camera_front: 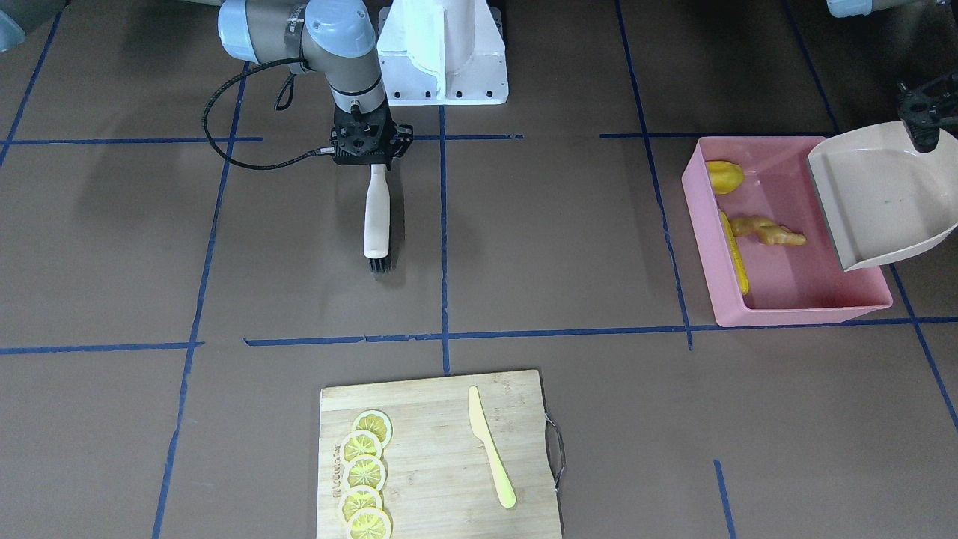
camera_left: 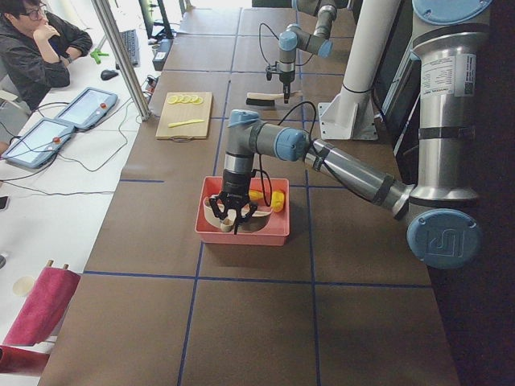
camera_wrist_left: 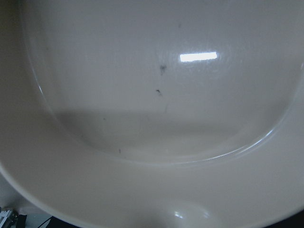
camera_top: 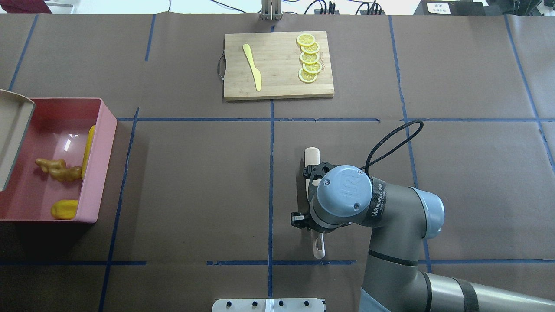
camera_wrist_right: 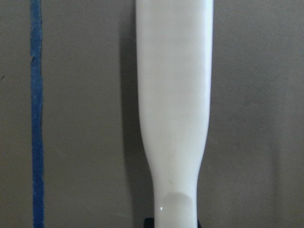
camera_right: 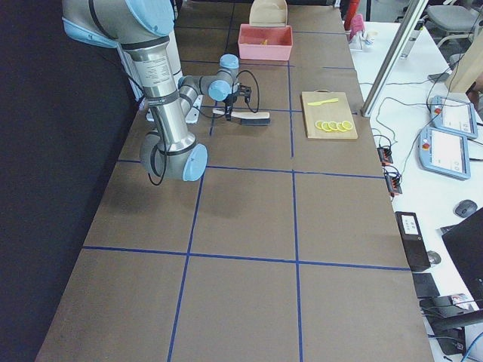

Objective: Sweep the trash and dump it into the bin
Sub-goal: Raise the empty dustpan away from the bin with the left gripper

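Note:
The pink bin (camera_front: 793, 308) stands at the table's left end and also shows in the overhead view (camera_top: 106, 143). In it lie the corn cob (camera_front: 735, 254), the yellow lump (camera_front: 724, 177) and the ginger root (camera_front: 767, 230). My left gripper (camera_front: 926, 138) is shut on the beige dustpan (camera_front: 883, 195) and holds it tilted over the bin. The left wrist view shows the pan's inside (camera_wrist_left: 156, 85) bare. My right gripper (camera_front: 374, 161) is shut on a white-handled brush (camera_front: 376, 217) near the table's middle, bristles down by the surface.
A wooden cutting board (camera_front: 434, 419) with several lemon slices (camera_front: 364, 471) and a pale yellow knife (camera_front: 490, 449) lies at the far edge. The robot's white base (camera_front: 441, 52) stands at the near edge. An operator (camera_left: 36, 48) sits beyond the table.

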